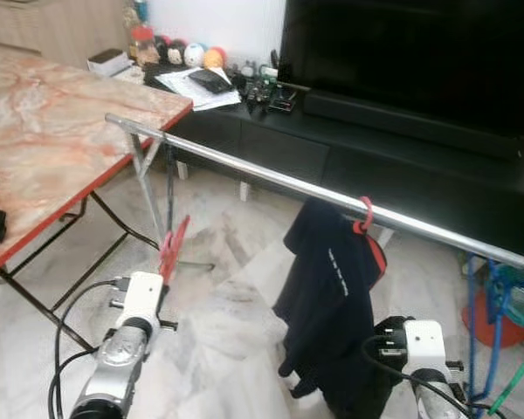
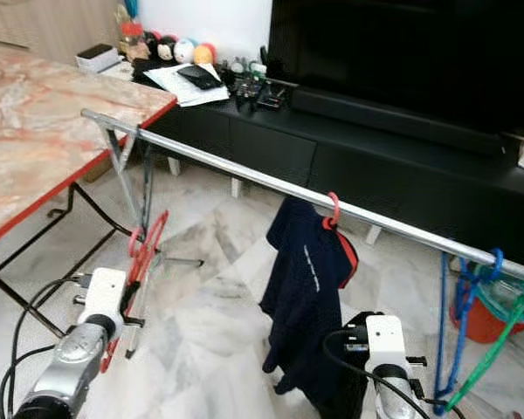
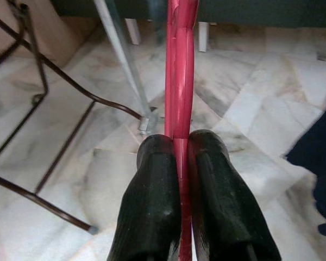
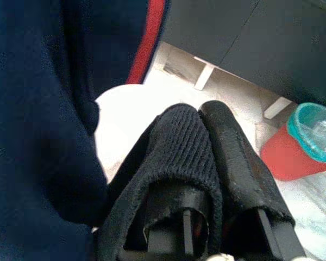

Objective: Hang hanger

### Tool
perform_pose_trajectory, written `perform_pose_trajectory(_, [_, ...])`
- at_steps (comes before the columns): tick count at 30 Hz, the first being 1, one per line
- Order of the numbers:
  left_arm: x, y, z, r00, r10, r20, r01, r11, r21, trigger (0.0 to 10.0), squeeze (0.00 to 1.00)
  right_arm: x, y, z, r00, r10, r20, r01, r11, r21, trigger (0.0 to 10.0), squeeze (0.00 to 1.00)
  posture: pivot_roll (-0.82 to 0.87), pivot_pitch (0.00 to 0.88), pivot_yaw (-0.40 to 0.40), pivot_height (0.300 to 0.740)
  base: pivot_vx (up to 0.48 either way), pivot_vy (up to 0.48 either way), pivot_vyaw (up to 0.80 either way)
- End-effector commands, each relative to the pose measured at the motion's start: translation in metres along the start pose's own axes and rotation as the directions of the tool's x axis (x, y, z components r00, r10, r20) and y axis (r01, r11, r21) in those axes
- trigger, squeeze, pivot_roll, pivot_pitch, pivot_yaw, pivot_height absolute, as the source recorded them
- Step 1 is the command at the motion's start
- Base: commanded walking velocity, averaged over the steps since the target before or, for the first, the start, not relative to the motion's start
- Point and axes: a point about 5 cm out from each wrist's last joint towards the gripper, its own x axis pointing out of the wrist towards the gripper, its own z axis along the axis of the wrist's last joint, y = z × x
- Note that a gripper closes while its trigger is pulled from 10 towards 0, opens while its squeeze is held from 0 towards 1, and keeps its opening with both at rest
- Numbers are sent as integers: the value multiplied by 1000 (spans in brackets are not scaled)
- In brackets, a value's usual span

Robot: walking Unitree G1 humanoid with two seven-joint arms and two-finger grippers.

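Note:
A silver clothes rail (image 1: 271, 179) runs across in front of me, from the table corner down to the right. My left gripper (image 3: 177, 142) is shut on a bare red hanger (image 1: 173, 249), held low near the rail's left leg (image 1: 144, 175), below the bar. A navy garment (image 1: 332, 297) hangs from the rail on another red hanger (image 1: 364, 216). My right gripper (image 4: 198, 111) is low against that garment, its fingers together with a fold of dark ribbed cloth (image 4: 179, 141) over one of them.
A marble-topped table (image 1: 44, 131) with a red edge and thin dark legs stands to my left. A black TV cabinet (image 1: 367, 148) lies behind the rail. Blue and green hangers (image 2: 472, 288) hang at the rail's right end, above a red bucket (image 4: 299, 152).

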Motion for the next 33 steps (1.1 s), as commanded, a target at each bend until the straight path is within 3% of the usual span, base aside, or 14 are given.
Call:
perform_pose_trajectory(1, [2,-6,8,999,-18,43,19,1000,-7,10000,0,3,-10,6,999,-47,19,47,999,24,10000,0,-67,0,-27,740,0,0,0])
perform_pose_trajectory(9, [4,-6,13,998,-15,57,16,1000,-5,10000,0,13,-17,15,996,-92,6,92,995,23,10000,0,-60,0,-25,740,0,0,0])
perform_pose_trajectory(20, [4,-5,15,998,-9,67,9,1000,0,10000,0,26,-6,26,1000,-12,-28,12,1000,13,10000,0,-49,0,-22,740,0,0,0])
perform_pose_trajectory(33, [4,-6,15,997,-8,72,8,1000,-2,10000,0,41,-8,44,998,-35,-50,34,999,-16,10000,0,-38,0,-19,740,0,0,0])
